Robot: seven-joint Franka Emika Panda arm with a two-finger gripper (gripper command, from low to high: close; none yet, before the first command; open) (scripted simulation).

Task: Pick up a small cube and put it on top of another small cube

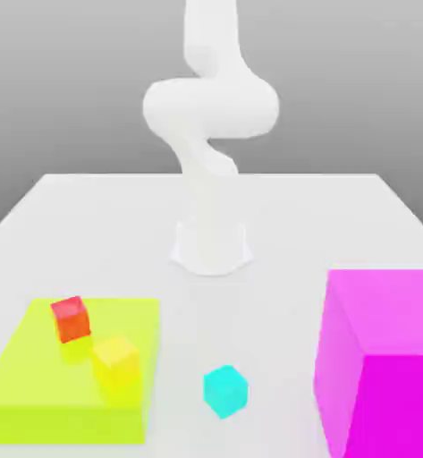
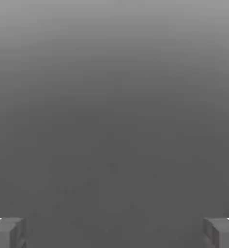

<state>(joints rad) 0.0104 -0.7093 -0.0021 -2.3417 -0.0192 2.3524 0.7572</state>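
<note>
The small cubes [image 1: 71,319] number three in the exterior view: one red, one yellow, one cyan; which of them is to be lifted, and onto which, cannot be told. The red cube and the yellow cube [image 1: 116,362] are both on a flat yellow-green block [image 1: 76,349] at the exterior view's left. They lie near each other, the red one farther from the camera and more to the exterior view's left, the yellow one nearer the camera — close to the block's edge on the side of the cyan cube. Neither is stacked on the other.

The cyan cube [image 1: 225,391] sits alone on the white table [image 1: 277,241], between the yellow-green block and a large magenta block [image 1: 389,358] at the exterior view's right. It touches neither block, and one of its corners points toward the camera. The magenta block rises well above the cube and runs out of the picture.

Beyond them all, the white arm [image 1: 212,107] stands on its base [image 1: 212,249] at the middle of the table, its upper part passing out of the picture's top. In the hand view the jaws [image 2: 114,233] stand wide apart with nothing between them — only a grey background behind.
</note>
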